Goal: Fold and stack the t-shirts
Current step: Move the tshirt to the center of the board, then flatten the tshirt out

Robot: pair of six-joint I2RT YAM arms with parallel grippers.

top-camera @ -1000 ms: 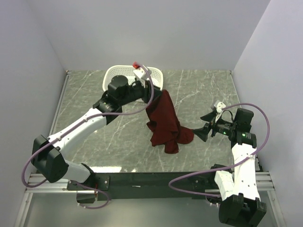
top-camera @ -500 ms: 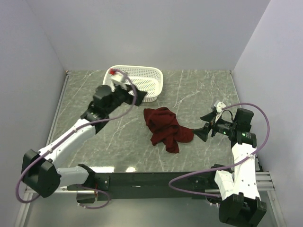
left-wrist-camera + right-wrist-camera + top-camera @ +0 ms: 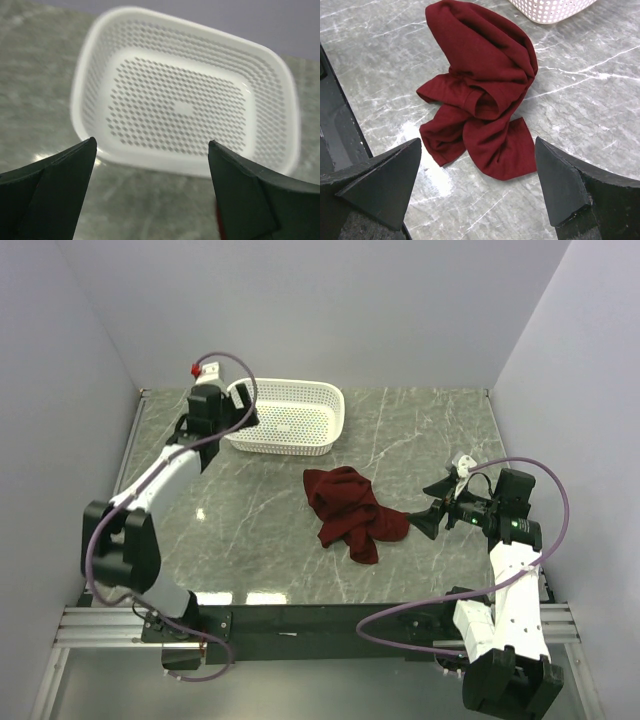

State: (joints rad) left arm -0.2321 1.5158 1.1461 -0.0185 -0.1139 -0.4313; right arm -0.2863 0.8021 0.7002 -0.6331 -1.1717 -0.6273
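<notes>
— What's nearest the bases?
— The right gripper [image 3: 426, 508], at the right of the table [image 3: 430, 440], jaws spread wide, facing the maroon t-shirt [image 3: 350, 512].
— How does the shirt lie?
— Crumpled in a heap mid-table, near those fingers but not touching them.
— And farther back?
— The white basket [image 3: 283, 444] stands near the far edge. The left gripper [image 3: 152, 147] hovers at its left end, jaws spread wide.
</notes>
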